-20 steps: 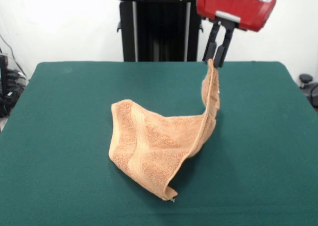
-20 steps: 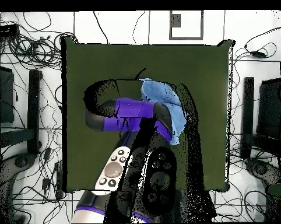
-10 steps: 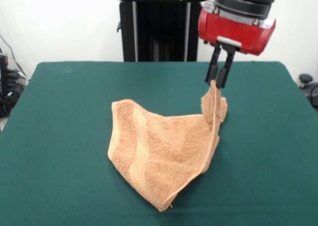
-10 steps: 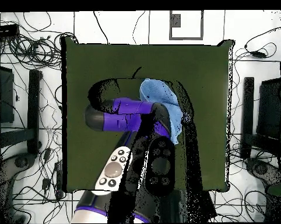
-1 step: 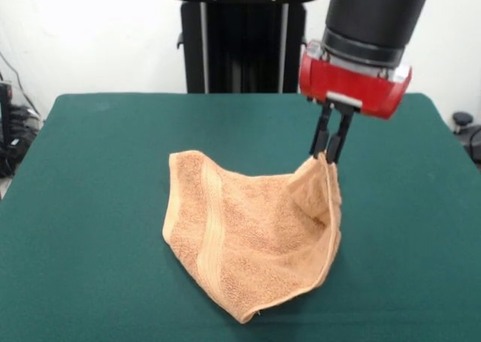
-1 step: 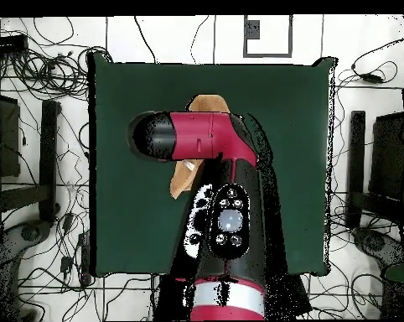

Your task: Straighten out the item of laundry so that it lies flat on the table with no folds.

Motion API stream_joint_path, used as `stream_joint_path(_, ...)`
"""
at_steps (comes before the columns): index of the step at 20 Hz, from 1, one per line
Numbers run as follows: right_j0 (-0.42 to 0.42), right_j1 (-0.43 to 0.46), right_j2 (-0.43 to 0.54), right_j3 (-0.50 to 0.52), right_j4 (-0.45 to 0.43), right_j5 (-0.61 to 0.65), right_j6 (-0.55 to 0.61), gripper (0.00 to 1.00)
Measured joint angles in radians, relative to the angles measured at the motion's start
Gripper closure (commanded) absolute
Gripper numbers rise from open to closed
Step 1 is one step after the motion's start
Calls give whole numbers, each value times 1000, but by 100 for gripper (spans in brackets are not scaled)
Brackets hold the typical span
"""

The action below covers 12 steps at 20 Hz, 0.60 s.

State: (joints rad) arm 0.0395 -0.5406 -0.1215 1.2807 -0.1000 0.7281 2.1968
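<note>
The item of laundry (image 5: 248, 237), a light-orange terry towel, lies mid-table on the green table (image 5: 90, 207), still folded into a rough triangle with one woven band running down its left part. Its right corner is held up a little off the cloth. My gripper (image 5: 328, 158) is shut on that raised corner, with the red wrist directly above it. In the overhead view the arm (image 6: 214, 142) covers the gripper and most of the towel (image 6: 207, 104). Only two orange patches show, beyond the arm and beside it, on the table (image 6: 121, 218).
The black pedestal (image 5: 240, 41) stands behind the table's far edge. Cables (image 6: 38, 75) and dark equipment lie on the floor on both sides of the table. Bare green cloth surrounds the towel on every side.
The gripper has come down with the towel corner. The raised flap now hangs much lower, and more of the towel rests on the table.
</note>
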Motion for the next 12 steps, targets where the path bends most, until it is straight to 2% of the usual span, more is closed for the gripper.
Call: stream_joint_path(12,35,67,-1,-55,-1,0,0,100)
